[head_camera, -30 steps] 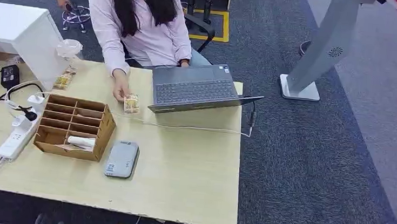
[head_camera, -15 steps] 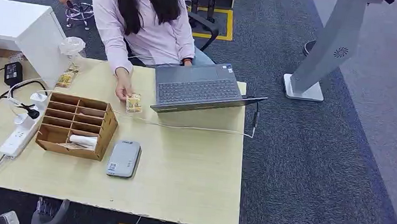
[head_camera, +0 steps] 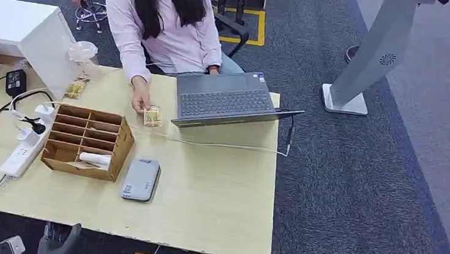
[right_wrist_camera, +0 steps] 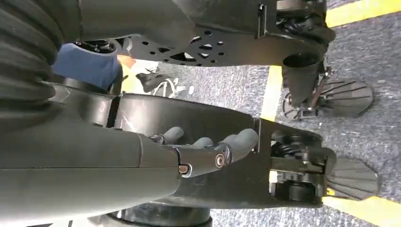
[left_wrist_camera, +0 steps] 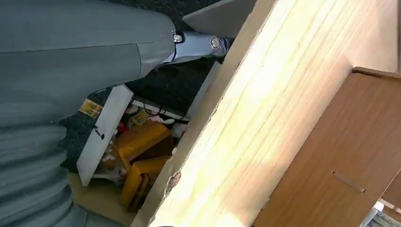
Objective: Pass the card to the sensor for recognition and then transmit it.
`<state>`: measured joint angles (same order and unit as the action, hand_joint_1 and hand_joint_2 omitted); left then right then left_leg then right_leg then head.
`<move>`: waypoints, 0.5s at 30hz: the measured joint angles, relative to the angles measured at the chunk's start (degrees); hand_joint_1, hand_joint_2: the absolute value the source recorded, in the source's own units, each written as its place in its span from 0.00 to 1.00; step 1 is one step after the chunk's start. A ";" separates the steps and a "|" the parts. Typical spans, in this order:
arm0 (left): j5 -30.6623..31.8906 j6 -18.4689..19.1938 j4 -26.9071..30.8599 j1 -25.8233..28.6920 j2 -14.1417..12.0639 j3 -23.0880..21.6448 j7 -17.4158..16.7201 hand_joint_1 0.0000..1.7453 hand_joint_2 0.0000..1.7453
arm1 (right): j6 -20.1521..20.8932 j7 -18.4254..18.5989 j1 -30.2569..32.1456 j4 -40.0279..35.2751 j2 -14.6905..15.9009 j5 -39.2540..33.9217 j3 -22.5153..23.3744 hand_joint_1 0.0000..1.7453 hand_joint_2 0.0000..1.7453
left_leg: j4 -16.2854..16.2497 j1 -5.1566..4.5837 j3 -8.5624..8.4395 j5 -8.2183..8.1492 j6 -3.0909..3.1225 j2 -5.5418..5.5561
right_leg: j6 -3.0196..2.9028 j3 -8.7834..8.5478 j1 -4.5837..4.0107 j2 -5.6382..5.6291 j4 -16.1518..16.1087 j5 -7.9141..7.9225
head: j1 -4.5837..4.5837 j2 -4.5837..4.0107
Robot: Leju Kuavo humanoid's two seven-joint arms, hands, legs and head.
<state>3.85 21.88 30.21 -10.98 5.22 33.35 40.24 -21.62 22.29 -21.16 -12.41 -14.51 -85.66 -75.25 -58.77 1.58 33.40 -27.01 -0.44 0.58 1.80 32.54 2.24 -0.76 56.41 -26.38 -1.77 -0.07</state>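
Observation:
A person seated across the table (head_camera: 217, 188) holds a small yellowish card (head_camera: 151, 116) just above the tabletop, beside the laptop (head_camera: 225, 99). The grey flat sensor (head_camera: 140, 180) lies nearer me, right of the wooden organiser box (head_camera: 121, 148). My left hand (head_camera: 59, 241) is low, just below the table's near edge at the left, with nothing in it. In the left wrist view that hand (left_wrist_camera: 85, 71) is close to the table edge (left_wrist_camera: 265, 118) and the box side (left_wrist_camera: 340, 156). My right hand (right_wrist_camera: 198, 151) hangs beside my body, fingers loosely apart, empty.
A white power strip (head_camera: 20, 155) with cables lies at the table's left. A white cabinet (head_camera: 10, 22) stands at the far left. A thin cable (head_camera: 221, 145) runs across the table in front of the laptop. A grey stand (head_camera: 370, 60) rises from the carpet at the right.
The camera has shifted a little. My left hand has come up into view at the lower left, below the table edge. The person's hand still holds the card.

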 joint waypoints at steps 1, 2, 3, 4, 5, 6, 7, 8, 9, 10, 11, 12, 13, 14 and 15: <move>0.00 -0.17 -0.02 -0.04 0.04 -0.13 0.00 0.00 1.00 | 0.00 0.00 -0.01 0.00 -0.02 0.00 -0.02 0.00 1.00 | 0.00 0.00 0.01 0.00 0.00 0.02 | 0.00 0.00 0.00 0.01 0.00 0.00 | 0.00 0.00; 0.00 -0.22 -0.04 -0.08 0.04 -0.22 0.00 0.00 1.00 | 0.00 0.00 -0.02 0.00 -0.02 0.00 -0.04 0.00 1.00 | 0.00 0.00 0.02 0.00 0.00 0.03 | 0.00 0.00 0.00 0.01 0.00 0.00 | 0.00 0.00; 0.00 -0.24 -0.13 -0.15 0.07 -0.33 0.00 0.00 1.00 | 0.00 0.00 -0.04 0.00 -0.02 0.00 -0.09 0.00 1.00 | 0.00 0.00 0.03 0.00 0.00 0.04 | 0.00 0.00 0.00 0.02 0.00 0.00 | 0.00 0.00; 0.00 -0.24 -0.22 -0.21 0.07 -0.39 0.00 0.00 1.00 | 0.00 0.00 -0.05 0.00 -0.02 0.00 -0.15 0.00 1.00 | 0.00 0.00 0.04 0.00 0.00 0.05 | 0.00 0.01 0.00 0.02 0.00 0.00 | 0.00 0.00; 0.00 -0.24 -0.24 -0.21 0.09 -0.41 0.00 0.00 1.00 | 0.00 0.00 -0.06 0.00 -0.02 0.00 -0.22 0.00 1.00 | 0.00 0.00 0.04 0.00 0.00 0.06 | 0.00 0.01 0.00 0.02 0.00 0.00 | 0.00 0.00; 0.00 -0.24 -0.24 -0.24 0.11 -0.44 0.00 0.00 1.00 | 0.02 0.00 -0.08 0.00 -0.02 0.00 -0.33 0.00 1.00 | 0.00 0.00 0.04 0.00 0.00 0.06 | 0.00 0.02 0.00 0.02 0.00 0.00 | 0.00 0.00; 0.00 -0.26 -0.28 -0.27 0.13 -0.48 0.00 0.00 1.00 | 0.02 0.00 -0.11 0.00 -0.02 0.04 -0.41 0.00 1.00 | 0.00 0.00 0.05 0.00 0.00 0.06 | 0.00 0.02 0.00 0.02 0.00 0.00 | 0.00 0.00; -0.15 -0.31 -0.37 -0.32 0.15 -0.57 0.00 0.00 1.00 | 0.00 -0.02 -0.13 0.00 -0.02 0.22 -0.46 0.00 1.00 | 0.00 0.00 0.05 0.00 0.00 0.06 | 0.00 0.02 0.00 0.02 0.00 0.00 | 0.00 0.00; -0.48 -0.39 -0.46 -0.41 0.17 -0.72 0.00 0.00 1.00 | -0.22 -0.04 -0.16 0.00 -0.05 0.53 -0.57 0.00 1.00 | 0.00 0.00 0.06 0.00 0.00 0.06 | 0.00 0.03 0.00 0.02 0.00 -0.01 | 0.00 0.00; -0.77 -0.50 -0.48 -0.46 0.17 -0.87 -0.02 0.00 1.00 | -0.72 -0.04 -0.20 0.00 -0.07 1.18 -0.72 0.00 1.00 | 0.00 0.00 0.07 0.00 0.00 0.07 | 0.01 0.02 0.00 0.02 0.00 -0.01 | 0.00 0.00; -1.28 -0.55 -0.48 -0.45 0.17 -0.94 -0.02 0.00 1.00 | -1.63 -0.02 -0.29 0.00 -0.07 2.26 -1.13 0.00 1.00 | 0.00 0.00 0.08 0.00 0.00 0.07 | 0.01 0.03 0.00 0.02 0.00 -0.01 | 0.00 0.00; -1.80 -0.52 -0.48 -0.42 0.20 -0.96 -0.02 0.00 1.00 | -2.47 0.18 -0.47 -0.02 -0.11 3.57 -1.75 0.00 1.00 | 0.00 0.00 0.09 0.00 0.00 0.06 | 0.00 0.05 0.00 0.01 0.00 -0.01 | 0.00 0.00; -2.38 -0.44 -0.48 -0.38 0.22 -0.98 -0.02 0.00 1.00 | -3.61 0.39 -0.72 -0.02 -0.20 5.47 -2.77 0.00 1.00 | 0.00 0.00 0.09 0.00 0.00 0.06 | 0.00 0.06 0.00 0.01 0.00 -0.01 | 0.00 0.00; -2.73 -0.37 -0.48 -0.30 0.22 -1.00 -0.02 0.00 1.00 | -4.53 0.92 -0.97 -0.02 -0.26 7.37 -3.74 0.00 1.00 | 0.00 0.00 0.09 0.00 0.00 0.06 | 0.00 0.06 0.00 0.01 0.00 -0.01 | 0.00 0.00; -3.04 -0.28 -0.46 -0.20 0.20 -1.00 -0.02 0.00 1.00 | -5.05 1.71 -1.26 -0.02 -0.35 9.23 -4.90 0.00 1.00 | 0.00 0.00 0.09 0.00 0.00 0.06 | 0.00 0.07 0.00 0.01 0.00 -0.01 | 0.02 0.00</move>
<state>0.81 21.59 29.75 -11.17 5.42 32.35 40.22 -26.67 24.00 -22.42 -12.44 -14.86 -76.43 -80.15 -58.78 1.58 33.49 -27.01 -0.44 0.64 1.81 32.61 2.24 -0.75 56.41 -26.39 -1.75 -0.07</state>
